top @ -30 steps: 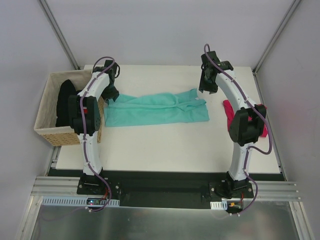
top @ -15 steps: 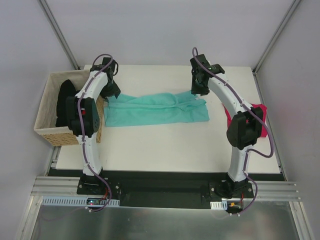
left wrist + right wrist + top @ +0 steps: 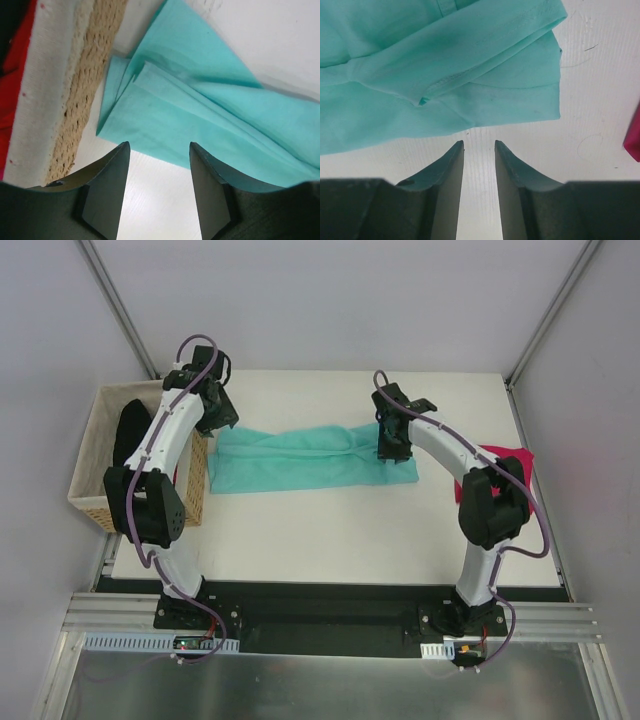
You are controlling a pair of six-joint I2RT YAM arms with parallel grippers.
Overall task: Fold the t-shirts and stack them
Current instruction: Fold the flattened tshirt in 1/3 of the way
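Observation:
The teal-green t-shirt (image 3: 300, 457) lies folded into a long band across the middle of the table. My left gripper (image 3: 216, 414) hovers at its left end, beside the basket; its jaws stand open with only bare table between them (image 3: 158, 147), the teal cloth (image 3: 200, 110) just beyond the tips. My right gripper (image 3: 392, 444) is over the band's right end, jaws narrowly open and holding nothing (image 3: 479, 145), just short of the cloth's hem (image 3: 485, 107). A magenta-pink t-shirt (image 3: 503, 456) lies at the right, partly behind my right arm. Black t-shirts (image 3: 128, 432) sit in the basket.
The tan woven basket (image 3: 92, 502) stands on the table's left end, its wall (image 3: 82, 100) close to my left fingers; something red (image 3: 15, 75) shows inside it. The pink cloth's edge (image 3: 634, 135) is right of my right gripper.
My left gripper has opened wider and drawn slightly back at the shirt's left end. My right gripper has come forward and left from the back onto the shirt's right end, jaws narrowing.

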